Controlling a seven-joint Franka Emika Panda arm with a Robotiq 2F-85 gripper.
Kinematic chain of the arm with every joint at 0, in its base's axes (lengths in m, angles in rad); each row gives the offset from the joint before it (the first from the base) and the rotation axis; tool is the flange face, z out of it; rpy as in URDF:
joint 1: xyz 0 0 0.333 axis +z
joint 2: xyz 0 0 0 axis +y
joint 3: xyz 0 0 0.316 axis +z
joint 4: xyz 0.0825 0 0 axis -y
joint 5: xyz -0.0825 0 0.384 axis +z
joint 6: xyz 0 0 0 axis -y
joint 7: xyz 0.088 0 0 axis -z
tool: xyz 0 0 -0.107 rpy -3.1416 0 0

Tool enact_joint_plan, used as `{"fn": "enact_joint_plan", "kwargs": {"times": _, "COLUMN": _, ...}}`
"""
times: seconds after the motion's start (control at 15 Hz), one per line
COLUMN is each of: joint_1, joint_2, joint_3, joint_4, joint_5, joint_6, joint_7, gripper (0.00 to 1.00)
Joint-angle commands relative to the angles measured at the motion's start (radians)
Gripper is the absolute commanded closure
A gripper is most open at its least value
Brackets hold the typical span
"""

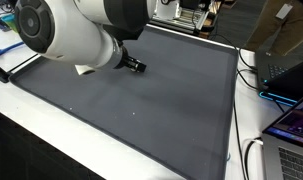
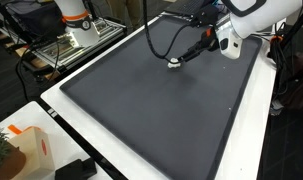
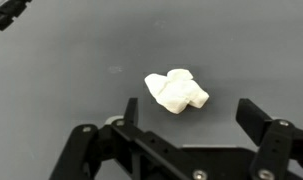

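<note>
White crumpled lump [image 3: 176,90] lying alone on the dark grey mat [image 3: 51,80], just ahead of the gripper [image 3: 193,118] in the wrist view. Jaws spread wide, holding nothing, not touching the lump. In an exterior view, same lump [image 2: 175,63] below the arm's tip, near the mat's middle. White table [image 2: 253,110] around the mat.

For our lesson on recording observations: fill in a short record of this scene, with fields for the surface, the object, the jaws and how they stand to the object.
surface: dark grey mat on a white table
object: small white crumpled lump, lying on the mat
jaws: open, nothing held
relation: the lump lies just ahead of the gap between the jaws, touching neither
arm: white arm, reaching over the mat
</note>
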Motion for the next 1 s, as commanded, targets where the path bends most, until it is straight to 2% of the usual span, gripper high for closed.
{"fn": "enact_joint_plan", "kwargs": {"times": 0.0, "joint_1": -0.014, "joint_2": -0.035, "joint_3": 0.011, "joint_4": -0.012, "joint_5": 0.039, "joint_6": 0.022, "joint_7": 0.039, "gripper": 0.00}}
{"fn": "enact_joint_plan", "kwargs": {"times": 0.27, "joint_1": -0.032, "joint_2": -0.209, "joint_3": 0.010, "joint_4": -0.225, "joint_5": 0.045, "joint_6": 0.156, "joint_7": 0.043, "gripper": 0.00}}
{"fn": "enact_joint_plan", "kwargs": {"times": 0.47, "joint_1": -0.050, "joint_2": -0.300, "joint_3": 0.016, "joint_4": -0.339, "joint_5": 0.053, "joint_6": 0.204, "joint_7": 0.013, "gripper": 0.00}}
{"fn": "enact_joint_plan", "kwargs": {"times": 0.67, "joint_1": -0.081, "joint_2": -0.395, "joint_3": 0.029, "joint_4": -0.465, "joint_5": 0.115, "joint_6": 0.270, "joint_7": -0.003, "gripper": 0.00}}
{"fn": "enact_joint_plan", "kwargs": {"times": 0.93, "joint_1": -0.097, "joint_2": -0.519, "joint_3": 0.012, "joint_4": -0.632, "joint_5": 0.214, "joint_6": 0.365, "joint_7": -0.036, "gripper": 0.00}}
